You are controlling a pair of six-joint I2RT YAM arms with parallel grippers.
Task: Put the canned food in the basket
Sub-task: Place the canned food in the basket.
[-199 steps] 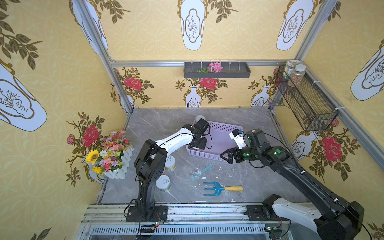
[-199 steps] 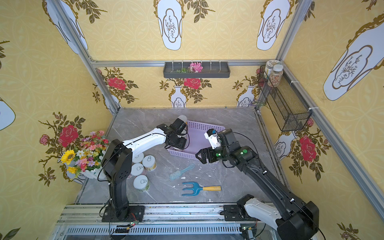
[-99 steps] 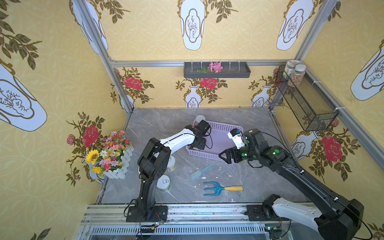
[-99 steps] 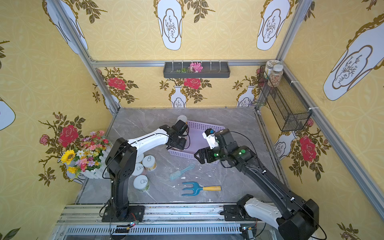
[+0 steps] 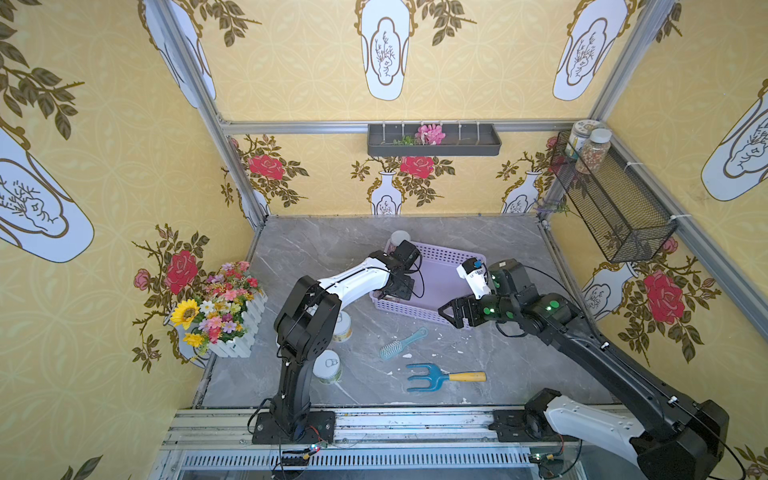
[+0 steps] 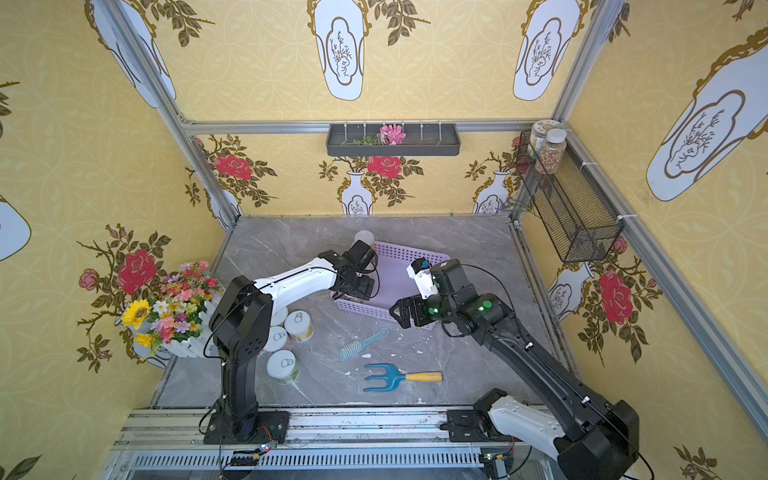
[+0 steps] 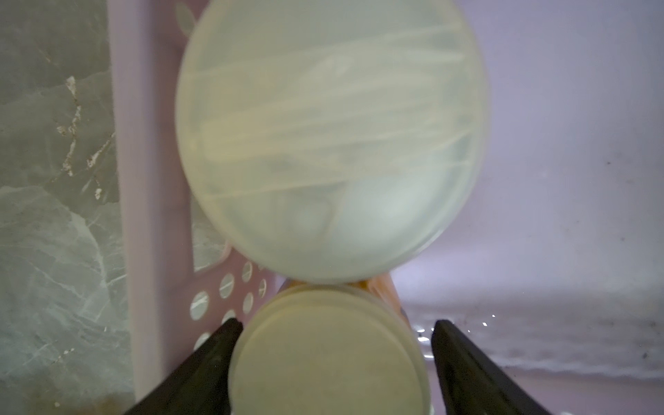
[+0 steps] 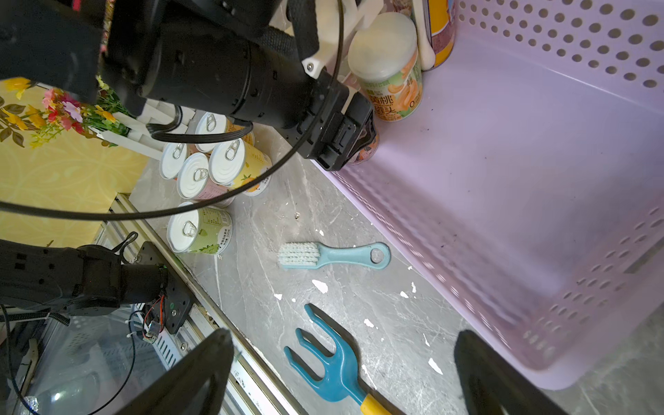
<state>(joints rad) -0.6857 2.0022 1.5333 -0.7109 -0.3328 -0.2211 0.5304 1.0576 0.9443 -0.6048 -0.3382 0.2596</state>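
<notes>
1. Canned food, loose group (image 8: 196,176): five pull-tab cans upright on the table (image 5: 316,249), near-left, bunched just beside a white flower box (image 5: 216,307). The nearest can stands a little apart from the other four. The left arm's column hides part of the group in both top views.
2. Blue garden fork (image 5: 446,377) with a yellow handle lies flat near the table's front edge, tines pointing left. A pale-blue brush (image 5: 404,344) lies just beyond it, not touching. White flecks are scattered around both.
3. Right claw (image 8: 344,334): fingers wide apart, nothing between them. It hangs over the near rim of the basket (image 5: 440,286), toward the right end.
4. The basket is lilac with perforated sides and sits mid-table, slightly skewed. Most of its floor is bare.
5. Left claw (image 7: 336,323): pointing down inside the basket's near-left corner, jaws apart. They straddle a short can (image 7: 328,359) with a plain cream lid. One finger (image 7: 201,366) touches the can's edge; the other stands clear.
6. Just beyond the short can is a larger round lid (image 7: 330,140), too blurred to say which can it tops. The right wrist view shows a peach-label can (image 8: 391,82) next along the basket's left wall. A tall can (image 8: 440,36) stands in the far-left corner.
7. A dark grey trough (image 5: 434,145) on the far wall holds a pink flower (image 5: 430,134). A black wire basket (image 5: 615,208) on the right wall holds two jars (image 5: 594,149) at its far end.
</notes>
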